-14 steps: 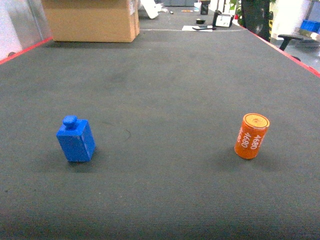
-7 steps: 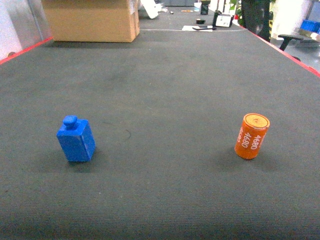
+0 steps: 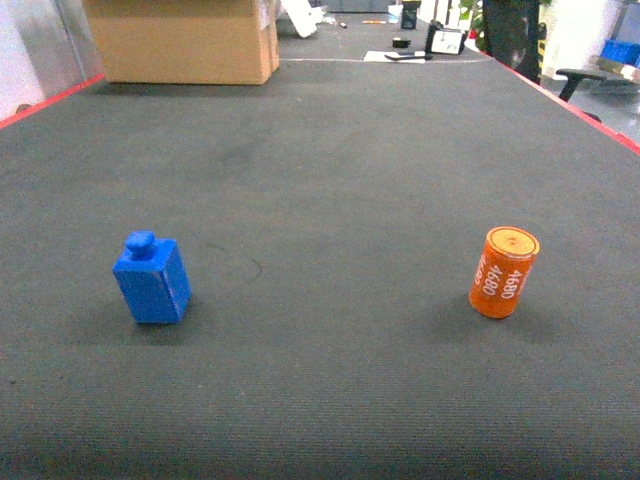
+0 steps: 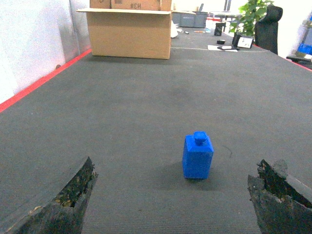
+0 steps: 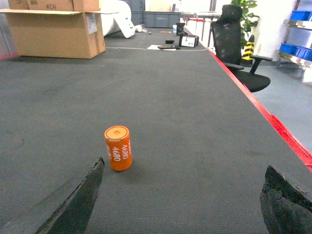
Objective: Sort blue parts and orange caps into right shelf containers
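Blue part [image 3: 152, 280] stands upright on the dark mat [image 3: 330, 170], left side; orange cap [image 3: 503, 271] (white "4680" on its wall) upright, well apart to the right. My left gripper [image 4: 175, 195] is spread wide, nothing between the fingers; my right gripper [image 5: 183, 197] likewise spread, empty. Cardboard box [image 3: 183, 38] at far edge.

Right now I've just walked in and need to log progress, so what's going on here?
Nothing is being handled yet. A small blue block-shaped plastic part with a knob on top and an orange cylindrical cap printed 4680 both stand upright and well apart on the dark grey mat. The left end effector is open facing the blue part; the right end effector is open, with the orange cap ahead toward its left finger. Neither touches anything.
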